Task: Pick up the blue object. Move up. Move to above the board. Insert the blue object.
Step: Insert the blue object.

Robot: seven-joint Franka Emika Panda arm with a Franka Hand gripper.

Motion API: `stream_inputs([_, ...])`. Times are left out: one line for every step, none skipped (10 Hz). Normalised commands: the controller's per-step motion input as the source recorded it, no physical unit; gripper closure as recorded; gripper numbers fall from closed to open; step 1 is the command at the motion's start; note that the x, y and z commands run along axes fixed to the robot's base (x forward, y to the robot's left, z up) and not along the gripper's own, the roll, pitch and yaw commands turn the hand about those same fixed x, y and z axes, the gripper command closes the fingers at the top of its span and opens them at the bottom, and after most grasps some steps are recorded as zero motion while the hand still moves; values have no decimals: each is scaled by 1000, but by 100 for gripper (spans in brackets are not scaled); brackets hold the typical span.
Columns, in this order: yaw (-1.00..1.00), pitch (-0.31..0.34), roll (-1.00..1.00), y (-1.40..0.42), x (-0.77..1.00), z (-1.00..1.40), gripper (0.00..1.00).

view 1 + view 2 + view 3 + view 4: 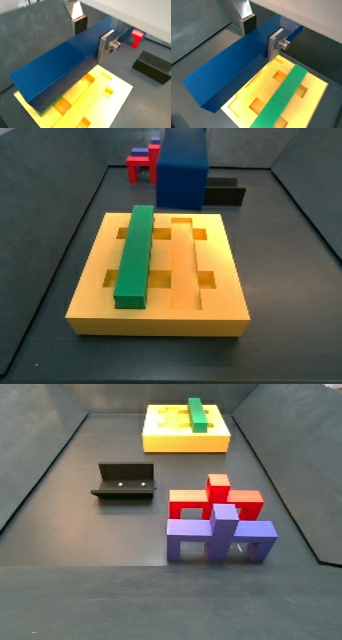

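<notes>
Above the board's far edge: blue object point(57, 67), hanging in the air, long face on show.
Gripper point(261, 32): clamped on blue object, pads on both faces.
Board point(221, 278): green bar point(135, 253) already seated, neighbouring groove free.
Risk: tilted bar, likely catching a groove wall, jamming or slipping.

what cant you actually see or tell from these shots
- Gripper: its jaws clamp the blue object in both wrist views; a side view cuts it off at the top edge.
- Blue object's lower end: visible in both wrist views, but height above the board is unclear.
</notes>
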Motion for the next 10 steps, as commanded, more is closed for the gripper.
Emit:
stream_inputs([211, -229, -91, -37, 177, -729, 100])
stream_inputs([234, -203, -54, -31, 180, -820, 100])
stream_inputs([309, -154, -7, 0, 226, -923, 100])
stream_inputs([260, -149, 31, 0, 329, -911, 100])
stream_inputs([180, -107, 177, -34, 371, -789, 100])
stream_inputs([171, -43, 274, -23, 309, -651, 100])
stream_inputs([163, -7, 309, -54, 149, -646, 100])
stream_inputs([177, -86, 274, -46, -40, -734, 100])
stream_inputs([186, -39, 179, -120, 0, -586, 100])
stream_inputs([89, 0, 96, -171, 0, -371, 100])
